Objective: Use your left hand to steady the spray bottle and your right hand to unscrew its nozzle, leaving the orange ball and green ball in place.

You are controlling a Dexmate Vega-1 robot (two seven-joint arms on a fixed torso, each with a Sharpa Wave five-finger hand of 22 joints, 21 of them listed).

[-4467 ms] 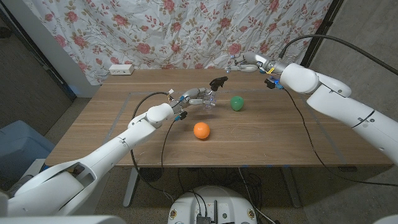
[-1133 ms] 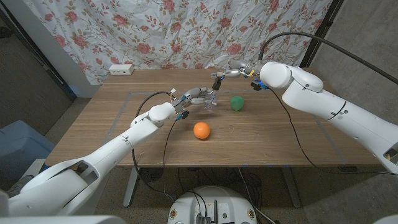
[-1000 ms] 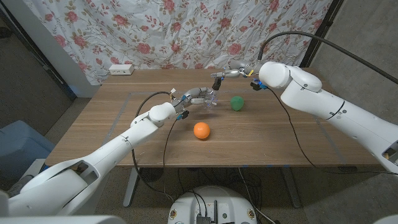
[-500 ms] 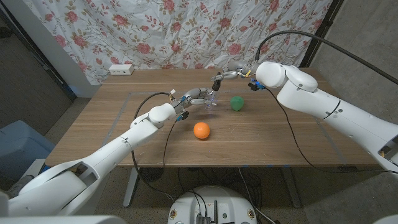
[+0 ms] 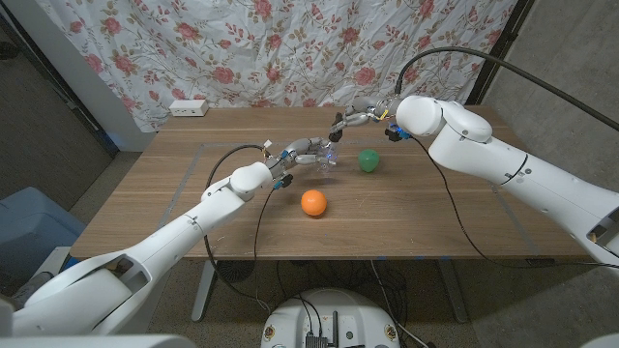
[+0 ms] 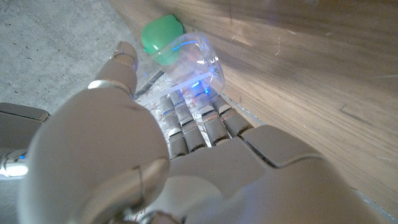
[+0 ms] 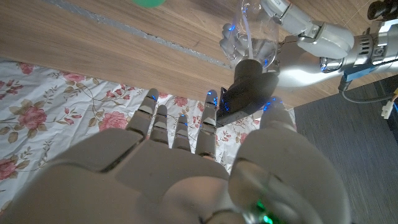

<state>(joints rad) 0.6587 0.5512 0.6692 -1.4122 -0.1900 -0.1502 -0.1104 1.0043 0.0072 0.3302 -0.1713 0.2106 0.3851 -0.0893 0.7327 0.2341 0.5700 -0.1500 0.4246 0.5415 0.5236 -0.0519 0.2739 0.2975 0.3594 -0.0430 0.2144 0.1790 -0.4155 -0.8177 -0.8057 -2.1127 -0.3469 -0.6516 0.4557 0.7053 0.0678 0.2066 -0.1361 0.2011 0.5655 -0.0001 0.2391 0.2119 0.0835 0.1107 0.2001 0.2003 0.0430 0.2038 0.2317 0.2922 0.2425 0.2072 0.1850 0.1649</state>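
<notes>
Head view: a wooden table [image 5: 406, 217] before a flowered curtain [image 5: 290, 48]. The left hand [image 5: 308, 150] reaches to the far middle of the table and grips a clear bottle [image 5: 326, 158] standing there. The right hand [image 5: 350, 121] hangs just above and to the right of the bottle, at its black nozzle [image 5: 337, 129]; whether its fingers touch the nozzle cannot be told here. A green ball [image 5: 368, 159] lies just right of the bottle, and an orange ball [image 5: 312, 202] sits nearer, well apart from it.

Left wrist view: the left hand [image 6: 186, 134] has its fingers wrapped around the clear bottle [image 6: 193, 62], with the green ball [image 6: 160, 37] close behind.

Right wrist view: the right hand [image 7: 180, 149] has spread fingers, and the nozzle [image 7: 245, 87] sits between fingers and thumb, seemingly not clamped. The left hand [image 7: 292, 37] holds the bottle [image 7: 255, 28] beyond.

Risks, as a judgement: a loose hold could slip on the nozzle; a weak left grip could let the bottle turn or tip into the green ball; the right arm could brush that ball
</notes>
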